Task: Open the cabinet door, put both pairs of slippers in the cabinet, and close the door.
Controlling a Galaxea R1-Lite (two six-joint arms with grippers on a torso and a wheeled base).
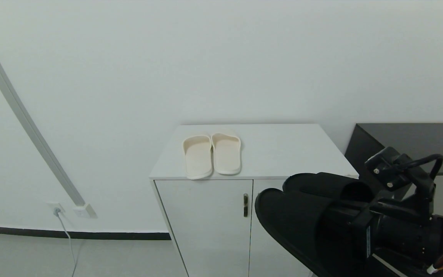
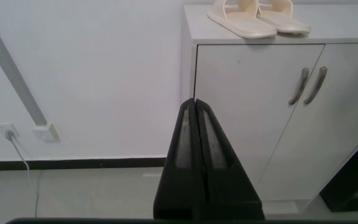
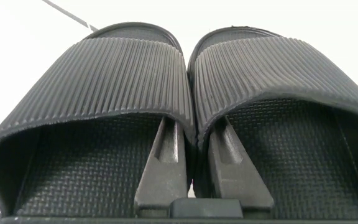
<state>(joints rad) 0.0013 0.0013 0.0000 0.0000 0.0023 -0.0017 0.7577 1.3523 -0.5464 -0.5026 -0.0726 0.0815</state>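
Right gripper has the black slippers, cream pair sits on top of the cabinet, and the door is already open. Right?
Not the door: both cabinet doors are shut, as the head view shows. The right gripper does hold the black slippers, and the cream slippers lie on the cabinet top.

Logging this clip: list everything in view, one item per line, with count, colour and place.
cream slippers: one pair, cream, side by side on the cabinet top near its front edge.
black slippers: one pair, black, held in the air in front of the cabinet's right door.
cabinet: one, white, against the wall, both doors shut.
door handles: two, metal, where the doors meet.
wall socket: one, white, low on the wall, cable plugged in.
dark table: one, black, right of the cabinet.
left gripper: black, shut, empty.
right gripper: black, clamping the black slippers.
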